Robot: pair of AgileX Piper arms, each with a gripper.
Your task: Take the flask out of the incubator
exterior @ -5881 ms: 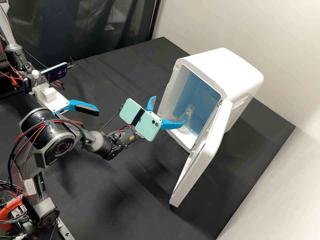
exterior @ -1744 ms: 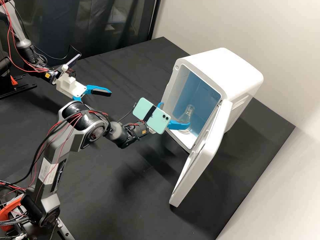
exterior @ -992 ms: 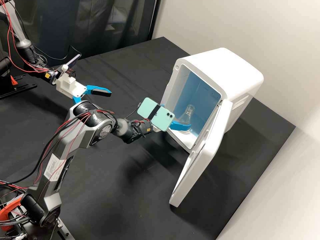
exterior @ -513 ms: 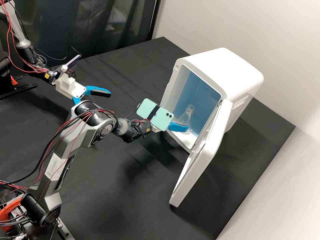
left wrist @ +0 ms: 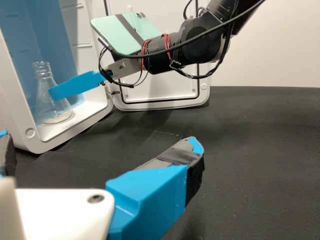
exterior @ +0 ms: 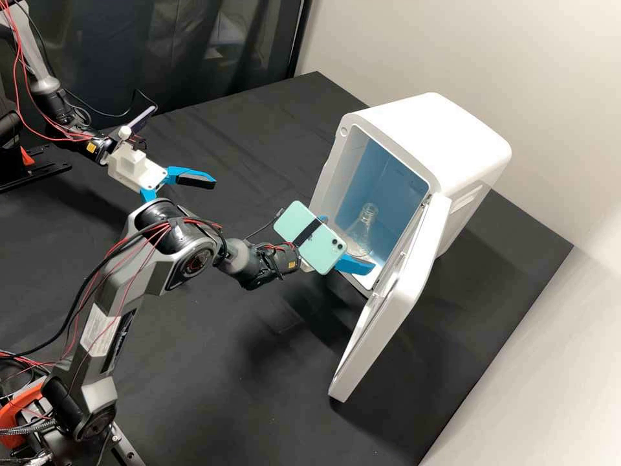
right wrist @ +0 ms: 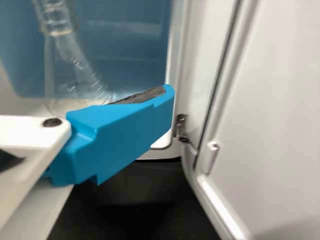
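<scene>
bench: black | curtain: dark, behind bench | wall: white, beside bench

This is a laboratory set up for robot work. Just ahead of the right hand, a glass flask stands inside a small white cabinet with a blue lining, its door swung open. The cabinet sits on a black surface. Two robot arms trailing red wires reach over it, one with a phone strapped just behind that hand. Dark curtains hang well behind the hand, and a bare white wall rises beyond the cabinet.
</scene>
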